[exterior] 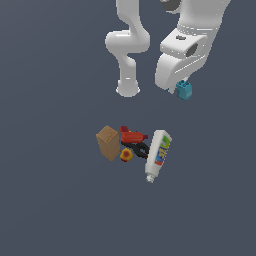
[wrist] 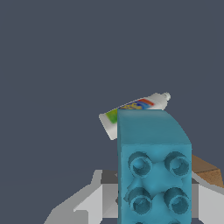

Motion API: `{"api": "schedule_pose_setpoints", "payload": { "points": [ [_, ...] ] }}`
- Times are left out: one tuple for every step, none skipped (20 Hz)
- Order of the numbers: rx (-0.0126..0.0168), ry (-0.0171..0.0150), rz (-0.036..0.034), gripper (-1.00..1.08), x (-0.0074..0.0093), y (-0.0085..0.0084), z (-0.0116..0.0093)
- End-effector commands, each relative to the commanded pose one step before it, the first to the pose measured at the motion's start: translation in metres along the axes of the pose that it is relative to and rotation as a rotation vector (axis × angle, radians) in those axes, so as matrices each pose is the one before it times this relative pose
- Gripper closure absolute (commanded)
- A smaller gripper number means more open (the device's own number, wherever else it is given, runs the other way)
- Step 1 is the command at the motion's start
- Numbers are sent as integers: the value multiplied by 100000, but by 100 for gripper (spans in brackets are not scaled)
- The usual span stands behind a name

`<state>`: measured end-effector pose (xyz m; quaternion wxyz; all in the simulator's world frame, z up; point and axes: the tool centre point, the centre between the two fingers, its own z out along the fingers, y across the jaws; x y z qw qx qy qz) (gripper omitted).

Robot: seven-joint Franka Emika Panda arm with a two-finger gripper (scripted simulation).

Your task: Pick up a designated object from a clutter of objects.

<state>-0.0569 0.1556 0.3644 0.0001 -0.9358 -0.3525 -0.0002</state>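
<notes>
Light-blue brick (exterior: pixel 184 90) held at the gripper (exterior: pixel 176 90), well apart from the clutter and, to judge by the exterior view, clear of the floor. Fills the wrist view (wrist: pixel 154 170) close to the lens, studded face toward the camera, four studs fully visible and more cut off at the frame edge. Grey fingers (wrist: pixel 85 203) flanking it low on both sides, so pinched on the brick rather than spread; exact contact patches hidden behind the brick itself.

Further out, white bottle (exterior: pixel 158 154) lying on its side on the dark floor, cap end pointing away from the arm. Just beside it toward the exterior view's left, red and black tool (exterior: pixel 135 140), with the small orange-red fruit (exterior: pixel 126 154) near it. Tan cardboard box (exterior: pixel 108 142) at the left edge of the group, tilted. In the wrist view, bottle (wrist: pixel 133 111) peeking out behind the brick, and a corner of the box (wrist: pixel 205 170) showing at its side.

Judged nearly complete: designated piece separated, remaining items apparently undisturbed.

Risks from here: smooth plastic faces and a grip whose depth cannot be read, so possible slipping or rotating between the pads during any quick move. A grip low on the brick would leave most of its bulk beyond the fingers and free to pivot. A drop could land near the pile and scatter the fruit or roll the bottle.
</notes>
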Motion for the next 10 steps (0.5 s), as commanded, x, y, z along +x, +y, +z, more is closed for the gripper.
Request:
{"api": "schedule_pose_setpoints", "payload": {
  "points": [
    [51,3,21,108,-528,-246,-1077],
    [0,0,0,108,-135,-67,-299],
    [0,0,0,108,-108,-53,-247],
    [0,0,0,108,-81,-37,-195],
    [0,0,0,108,-53,-22,-142],
    [0,0,0,108,-25,-6,-89],
    [-44,-26,46,108,5,14,-33],
    [0,0,0,108,32,25,17],
    [0,0,0,108,38,26,43],
    [0,0,0,108,14,9,18]
  ]
}}
